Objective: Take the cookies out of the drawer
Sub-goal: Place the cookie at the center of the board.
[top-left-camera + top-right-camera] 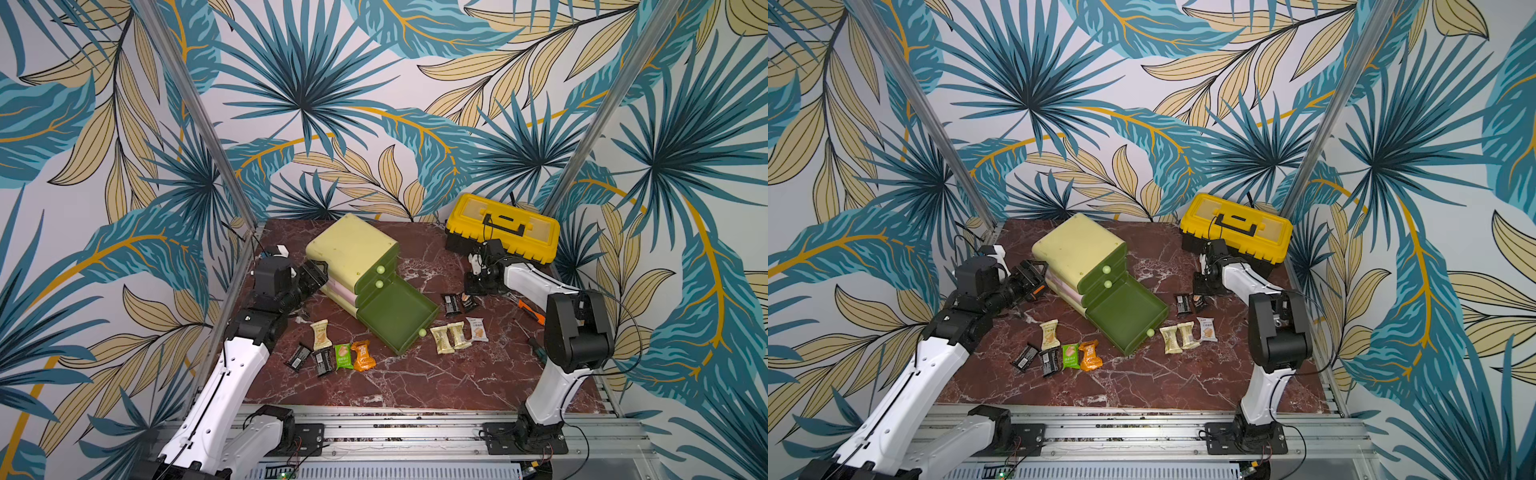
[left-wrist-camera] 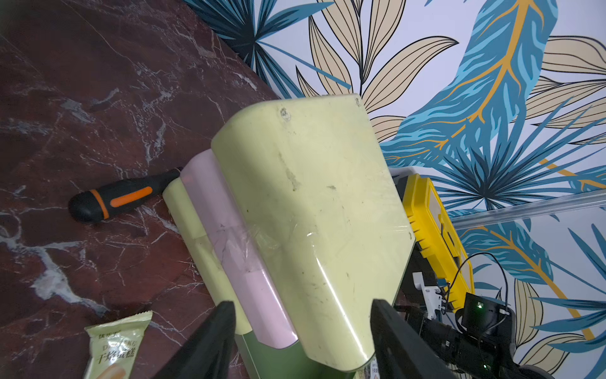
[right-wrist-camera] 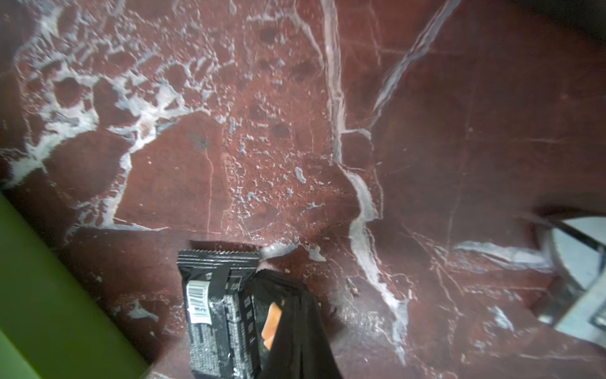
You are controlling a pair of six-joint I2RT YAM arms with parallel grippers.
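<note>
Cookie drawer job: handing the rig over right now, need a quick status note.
Left gripper: open, jaws either side of the cabinet's end; grip unclear.
Right gripper: shut, seemingly empty, tip beside a black packet.
Cookies: five left of the open drawer, five right of it, all on the table.
Done: drawer looks empty.
Left: upper drawers shut, contents unseen; check them, then retract.

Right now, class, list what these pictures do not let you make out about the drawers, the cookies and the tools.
- Upper drawers: both shut; contents hidden by their fronts in both top views.
- Screwdriver: shaft hidden behind the drawer unit, left wrist view.
- Cream packet: cut off by the left wrist picture's edge.
- Print on the cookies: too small in both top views.
</note>
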